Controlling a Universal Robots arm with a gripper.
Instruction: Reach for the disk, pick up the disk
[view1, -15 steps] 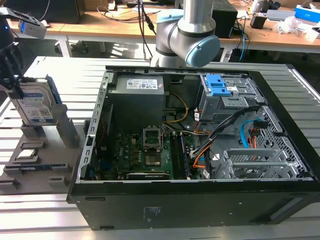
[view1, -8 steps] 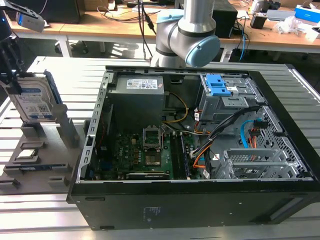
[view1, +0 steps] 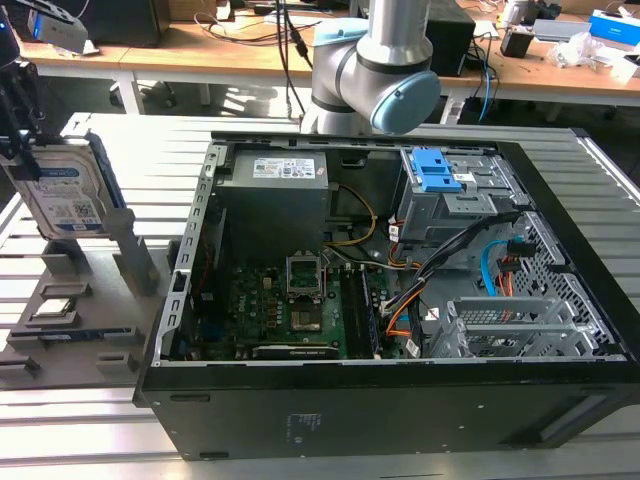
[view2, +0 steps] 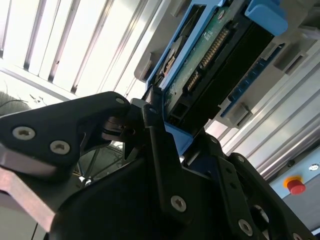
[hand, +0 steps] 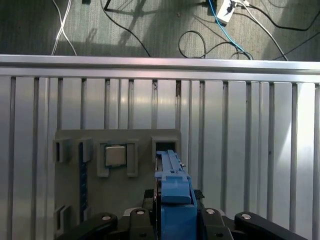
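Observation:
The disk (view1: 65, 195) is a silver drive with a white-and-blue label and a blue bracket. It stands on edge, slightly tilted, at the exterior view's far left, just over the grey holder (view1: 85, 300). My black gripper (view1: 22, 150) comes down from above, its fingers closed on the disk's upper left edge. In the second wrist view the disk's green circuit board (view2: 200, 55) and blue bracket sit clamped between the gripper (view2: 172, 125) fingers. In the first wrist view the bracket's blue edge (hand: 175, 195) runs between the fingers (hand: 137, 216).
An open black computer case (view1: 390, 400) takes up the middle of the slatted aluminium table (view1: 130, 150), with a blue drive-bay clip (view1: 440, 170) inside. The arm's base (view1: 380, 60) stands behind it. The holder carries a square chip (hand: 116, 155). A red stop button (view2: 296, 186) sits nearby.

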